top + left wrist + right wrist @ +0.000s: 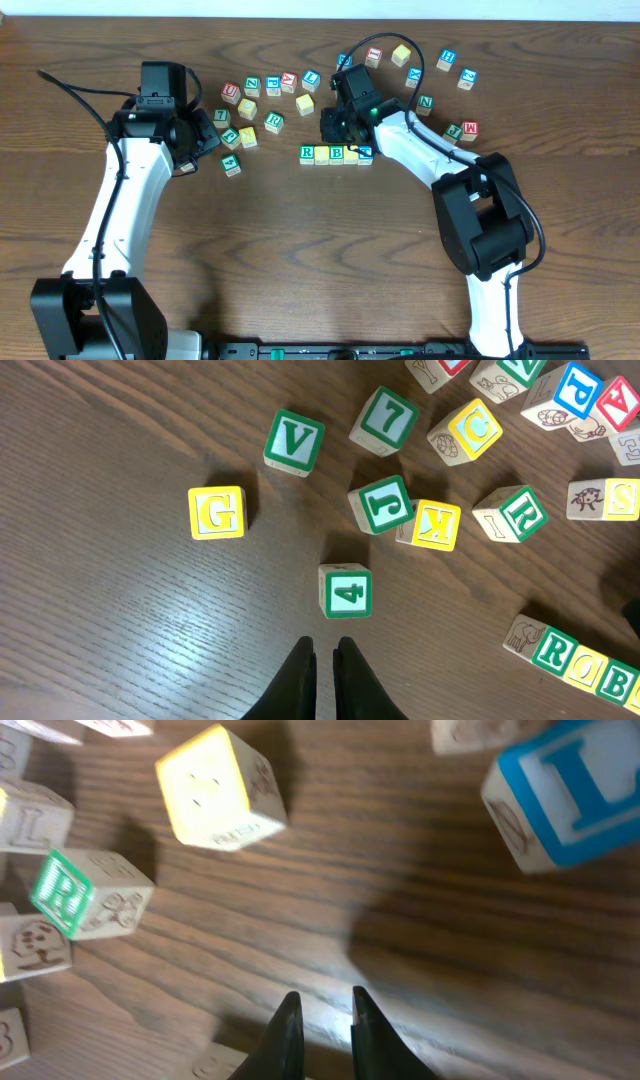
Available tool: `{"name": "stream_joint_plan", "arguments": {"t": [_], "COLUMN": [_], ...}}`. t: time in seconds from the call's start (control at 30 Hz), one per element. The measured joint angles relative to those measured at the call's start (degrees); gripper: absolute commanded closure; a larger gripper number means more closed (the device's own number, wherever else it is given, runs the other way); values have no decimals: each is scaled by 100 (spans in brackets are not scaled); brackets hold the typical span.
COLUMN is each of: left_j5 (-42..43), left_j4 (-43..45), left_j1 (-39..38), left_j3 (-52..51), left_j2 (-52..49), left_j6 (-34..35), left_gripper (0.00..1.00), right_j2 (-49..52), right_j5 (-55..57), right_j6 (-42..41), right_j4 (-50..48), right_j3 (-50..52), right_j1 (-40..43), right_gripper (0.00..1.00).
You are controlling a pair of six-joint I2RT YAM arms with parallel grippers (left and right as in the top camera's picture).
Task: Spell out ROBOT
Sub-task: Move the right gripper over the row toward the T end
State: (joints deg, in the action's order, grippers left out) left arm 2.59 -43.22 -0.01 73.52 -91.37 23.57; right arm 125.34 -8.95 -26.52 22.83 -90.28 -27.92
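A row of letter blocks (336,153) lies mid-table: green R (307,153), yellow O, green B, another yellow block, then a blue block (365,154) whose letter I cannot read. The row's start, R, O, B, shows in the left wrist view (580,665). My right gripper (335,125) hovers just behind the row, shut and empty (322,1005), over bare wood. My left gripper (195,140) is shut and empty (322,650), to the left of a green 4 block (346,590).
Loose blocks lie to the left of the row: yellow G (217,512), green V (294,442), 7, J (385,503), K, R (515,512). A yellow block (220,788), a blue L block (575,795) and a green R block (85,892) lie near my right gripper. More blocks are scattered at the back right (447,60).
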Motion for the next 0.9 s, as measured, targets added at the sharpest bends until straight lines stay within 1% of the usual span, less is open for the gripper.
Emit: {"name": "stream_joint_plan", "arguments": {"t": [0.2,0.33,0.47,0.6,0.73,0.9], "left_j5": [0,0,2,2,2,0], "left_j4": [4,11,11,11,13,24], "left_j1": [0,0,0,0,0,0], "left_j3": [0,0,-4,-4,-4,-4], "left_j2": [0,0,0,0,0,0], "left_j6": [0,2,0,0,0,0], "left_gripper": [91,91,91,91,91,91], "right_j2": [-234,-787,-1475,-1711,-1672,-1596], "right_j5": [107,188,240,240,238,234], "right_j6": [22,83,127,140,149,81], "right_j4": [588,1123,1825,2527,2608,2175], "right_j3": [2,2,-26,-59,238,846], "right_j1": [160,363,540,538,442,240], "right_gripper": [89,88,91,92,93,96]}}
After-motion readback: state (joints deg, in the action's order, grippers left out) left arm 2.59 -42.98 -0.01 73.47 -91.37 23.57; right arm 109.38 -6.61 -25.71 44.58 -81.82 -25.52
